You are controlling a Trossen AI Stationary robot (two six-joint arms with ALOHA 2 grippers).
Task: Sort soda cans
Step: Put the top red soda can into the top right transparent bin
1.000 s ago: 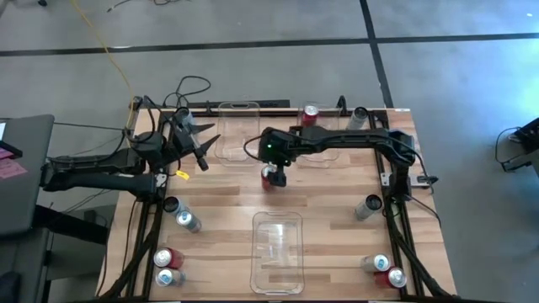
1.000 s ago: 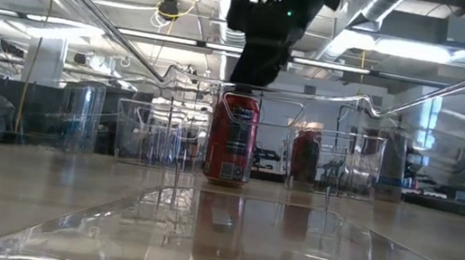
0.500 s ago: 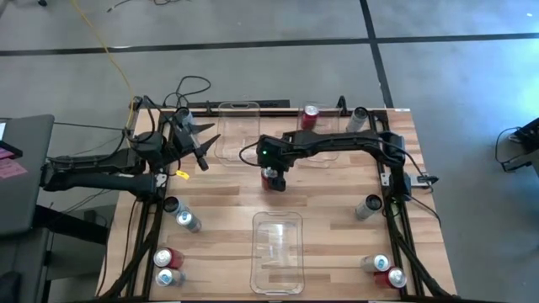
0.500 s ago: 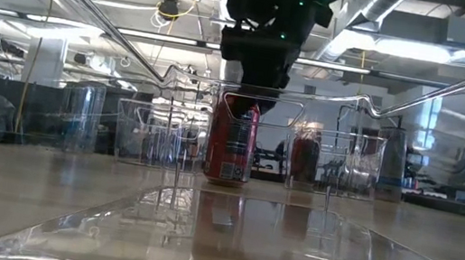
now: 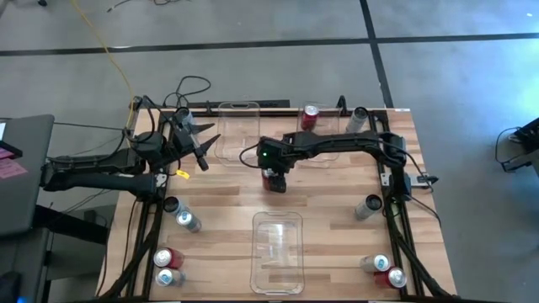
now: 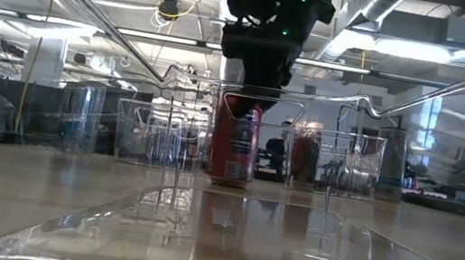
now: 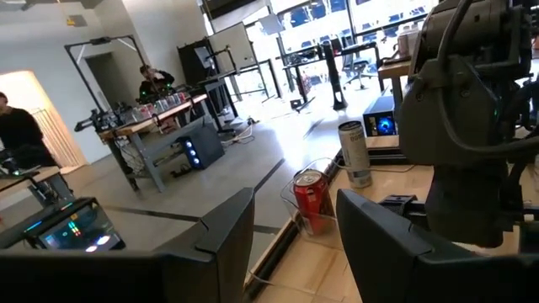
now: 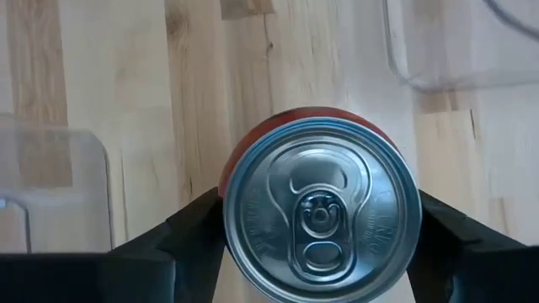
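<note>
Near the bench's (image 5: 337, 219) centre, 1 upright red can (image 8: 320, 206) stands squarely between the right gripper's (image 8: 316, 231) open fingers, axis vertical, set for closing; the left gripper (image 5: 200, 150), also open, waits near the far-left corner.

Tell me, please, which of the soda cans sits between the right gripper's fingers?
The red can standing mid-table, alone between the clear bins; the right gripper straddles it from above.
</note>
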